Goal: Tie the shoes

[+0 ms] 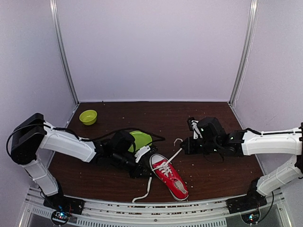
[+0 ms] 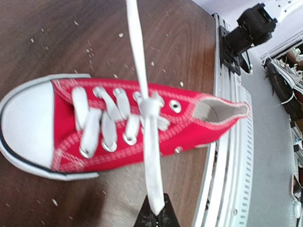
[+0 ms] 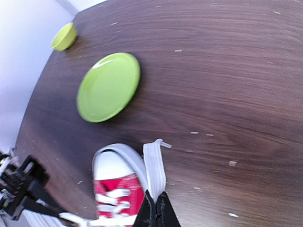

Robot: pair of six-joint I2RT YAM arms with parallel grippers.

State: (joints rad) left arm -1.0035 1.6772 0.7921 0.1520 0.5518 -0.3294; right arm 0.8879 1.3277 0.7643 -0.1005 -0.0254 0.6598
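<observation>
Both fingers (image 2: pixel 144 220) (image 3: pixel 147 215) pinching white laces (image 2: pixel 151 161), seemingly taut

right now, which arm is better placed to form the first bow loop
Probably right: the right gripper pinches a single lace near its end, the short tail hooked over but not yet a loop. The left gripper holds a taut lace straight from the knot on the sneaker, better as anchor.

Dark, speckled wooden table (image 1: pixel 118 113), pale lilac walls (image 1: pixel 151 47) on three sides, metal posts (image 1: pixel 64 52) at the back corners.
</observation>
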